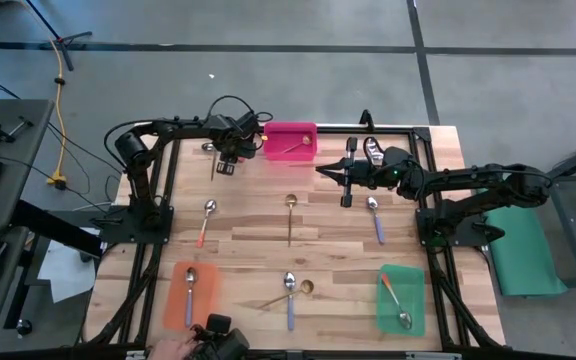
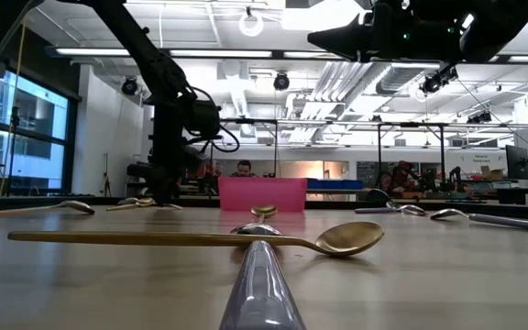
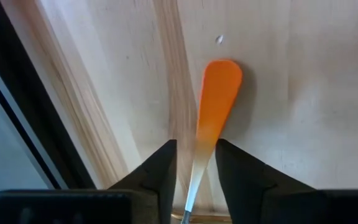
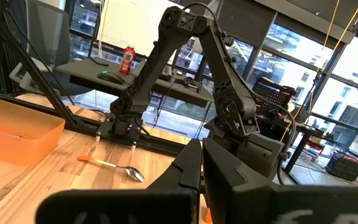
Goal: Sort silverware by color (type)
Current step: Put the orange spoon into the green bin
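Observation:
An orange-handled spoon [image 3: 215, 106] lies flat on the wooden table near its far left corner, beside the pink tray [image 1: 290, 140]. My left gripper [image 3: 195, 163] points steeply down over it. Its fingers stand close on either side of the handle, where the orange fades to silver, with a gap on one side. My right gripper [image 1: 320, 168] hovers shut, level and empty above the far middle of the table. Other spoons lie about: an orange-handled one [image 1: 206, 222], a gold one [image 1: 290, 218] and a purple-handled one [image 1: 376, 220]. My left gripper comes from above, its fingers across the spoon's handle [image 3: 199, 155], which lies flat on the table. One finger [image 3: 229, 168] is right at the handle's edge and the other stands clear of it. I cannot tell whether either finger touches the handle.
The pink tray holds a gold spoon. An orange tray [image 1: 173, 300] at the near left holds a purple-handled spoon. A green tray [image 1: 413, 300] at the near right holds an orange-handled one. Two spoons [image 1: 289, 295] lie at the near middle. A person's hand [image 1: 173, 348] shows at the near edge.

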Robot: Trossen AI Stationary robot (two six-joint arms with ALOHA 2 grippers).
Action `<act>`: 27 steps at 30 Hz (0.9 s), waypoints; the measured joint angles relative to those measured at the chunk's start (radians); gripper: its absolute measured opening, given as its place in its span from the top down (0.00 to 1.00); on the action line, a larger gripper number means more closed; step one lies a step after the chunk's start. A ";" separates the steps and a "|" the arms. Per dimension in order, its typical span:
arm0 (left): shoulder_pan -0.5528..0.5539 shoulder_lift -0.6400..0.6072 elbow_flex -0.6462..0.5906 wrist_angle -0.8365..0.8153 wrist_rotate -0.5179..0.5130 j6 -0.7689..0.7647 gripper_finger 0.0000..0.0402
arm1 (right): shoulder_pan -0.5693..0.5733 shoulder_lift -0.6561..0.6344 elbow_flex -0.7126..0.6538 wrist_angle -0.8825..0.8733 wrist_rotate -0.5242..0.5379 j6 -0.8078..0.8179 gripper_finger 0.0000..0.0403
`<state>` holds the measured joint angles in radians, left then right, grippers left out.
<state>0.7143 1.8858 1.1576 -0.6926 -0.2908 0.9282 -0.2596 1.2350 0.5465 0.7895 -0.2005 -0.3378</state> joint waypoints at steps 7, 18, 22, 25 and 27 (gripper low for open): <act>0.000 0.000 0.000 0.003 -0.011 0.018 0.87 | 0.000 0.000 0.000 0.000 0.000 0.000 1.00; 0.000 0.000 0.001 0.000 -0.090 0.031 0.99 | 0.000 0.000 0.000 0.000 0.000 0.000 1.00; -0.002 0.000 0.001 -0.007 -0.095 0.035 1.00 | 0.000 0.000 0.000 0.000 0.000 0.000 1.00; -0.005 0.000 0.001 -0.018 -0.096 0.035 1.00 | 0.000 0.000 0.000 0.000 0.000 0.000 1.00; -0.008 -0.002 0.001 -0.026 -0.096 0.035 1.00 | 0.000 0.000 0.000 0.000 0.000 0.000 1.00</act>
<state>0.7062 1.8837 1.1584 -0.7190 -0.3864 0.9634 -0.2596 1.2350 0.5468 0.7895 -0.2001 -0.3378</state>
